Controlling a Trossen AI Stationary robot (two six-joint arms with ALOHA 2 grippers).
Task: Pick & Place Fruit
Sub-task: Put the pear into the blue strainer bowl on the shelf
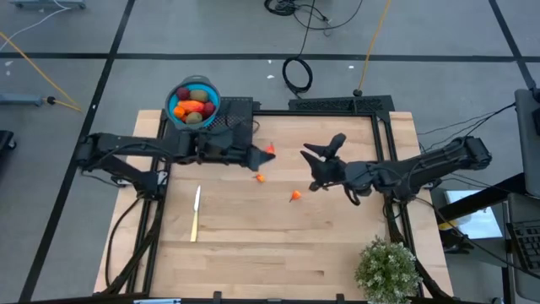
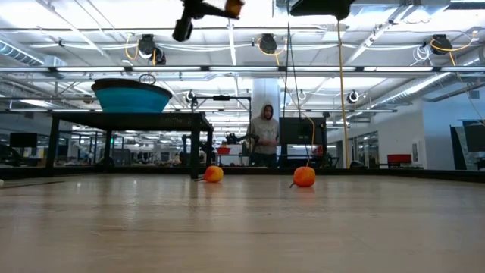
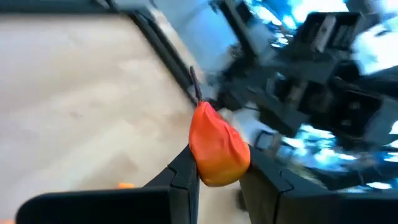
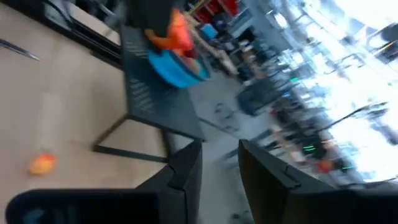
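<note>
We see the left gripper (image 1: 268,151) held above the back part of the wooden table (image 1: 278,245), its two dark fingers (image 3: 185,177) clamped on a small orange fruit (image 3: 216,147) with a soft, slightly pointed shape and a dark stem at its tip. In the low view this gripper sits high over the tabletop with the orange piece (image 2: 233,7) at its end.

Two more tiny orange fruits lie loose on the pale wood grain: one (image 1: 260,178) just in front of the left gripper, another (image 1: 294,196) nearer the right arm. Both are round and rest apart from each other (image 2: 214,174) (image 2: 304,176).

The round blue bowl (image 1: 193,104) stands on a dark raised platform (image 1: 240,114) at the table's back left corner, already holding dark red, olive-green and red-orange pieces. The platform's legs and mesh top stand between the bowl and the open table.

The right gripper (image 1: 315,154) hangs over the table's middle, its fingers (image 4: 183,171) parted with nothing between them.

A slim pale knife (image 1: 196,214) lies flat on the left side, well apart from the fruit. A small leafy plant (image 1: 386,268) sits at the front right corner. Beyond the table, a person in a hooded top (image 2: 264,135) stands in the room. We can read no writing anywhere.
</note>
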